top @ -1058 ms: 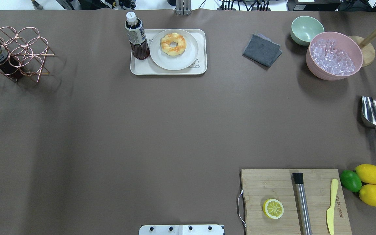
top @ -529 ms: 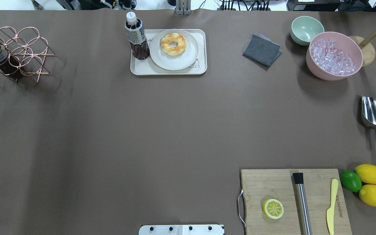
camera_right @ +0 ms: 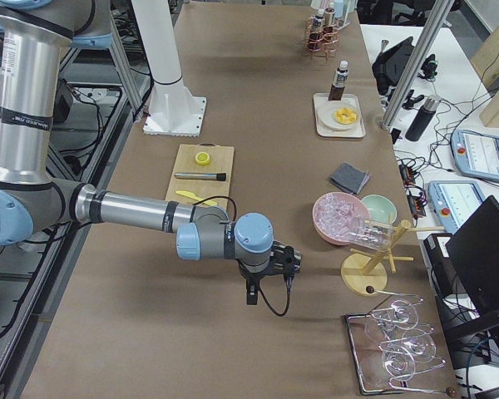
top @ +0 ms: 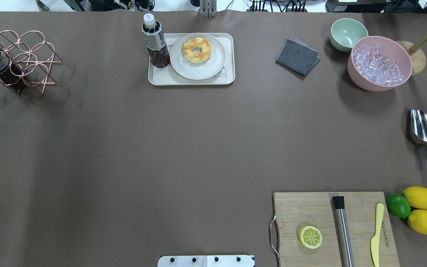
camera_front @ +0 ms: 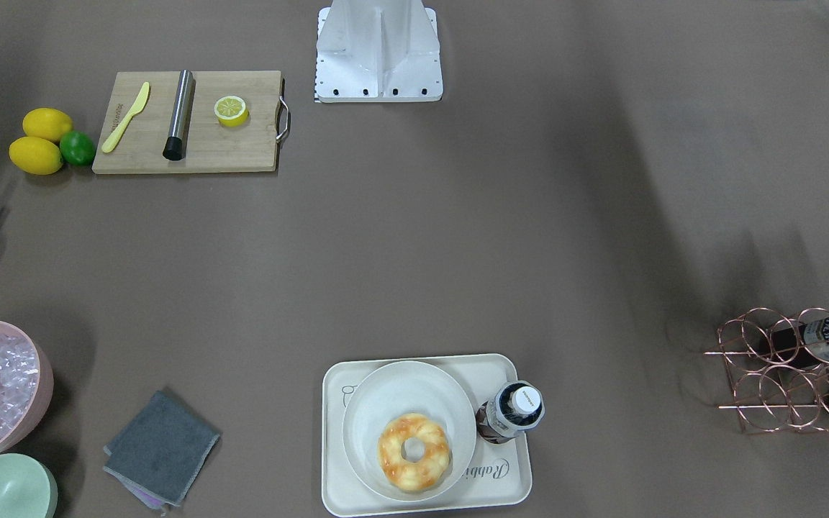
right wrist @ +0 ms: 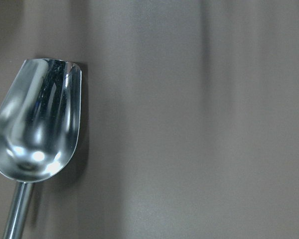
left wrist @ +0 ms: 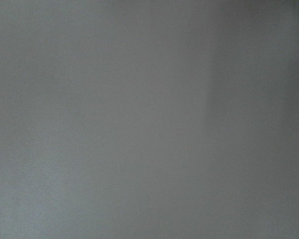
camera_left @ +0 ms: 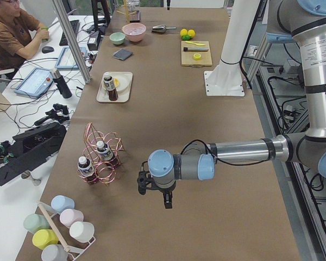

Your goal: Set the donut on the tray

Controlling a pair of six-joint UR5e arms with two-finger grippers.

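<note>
Two grippers show only in the side views, and from those I cannot tell whether either one is spread or pressed together. The left gripper (camera_left: pixel 165 200) points down above the brown table (top: pixel 161 148), near a copper wire rack (camera_left: pixel 100 160) that holds two dark bottles (camera_left: pixel 101 150). Its wrist camera shows only a grey blur. The right gripper (camera_right: pixel 251 293) hangs over the table's other end, above a steel scoop (right wrist: pixel 37 124) that lies on the cloth-covered surface; neither gripper holds anything that I can see.

Well away from both, at the far edge of the table, the tray (top: pixel 161 77) carries a round off-white plate (top: pixel 198 72). The donut (top: pixel 196 50) lies flat on that plate, toward its far side, so it sits within the tray but not on the tray's own floor. A capped tea bottle (top: pixel 155 40) stands upright on the tray, just beside the plate on the robot's left.

Further right, a folded grey cloth (top: pixel 297 56) lies apart from the tray. Past it, a pink bowl (top: pixel 361 83) is filled with clear ice cubes (top: pixel 376 66), and a pale green bowl (top: pixel 348 33) stands touching or almost touching its far side.

Near the robot's base, a wooden cutting board (top: pixel 310 207) bears a lemon half (top: pixel 310 237), a metal rod (top: pixel 343 230) and a yellow knife (top: pixel 377 233). Two whole lemons (top: pixel 420 197) and a lime (top: pixel 398 205) rest just beside the board.
</note>
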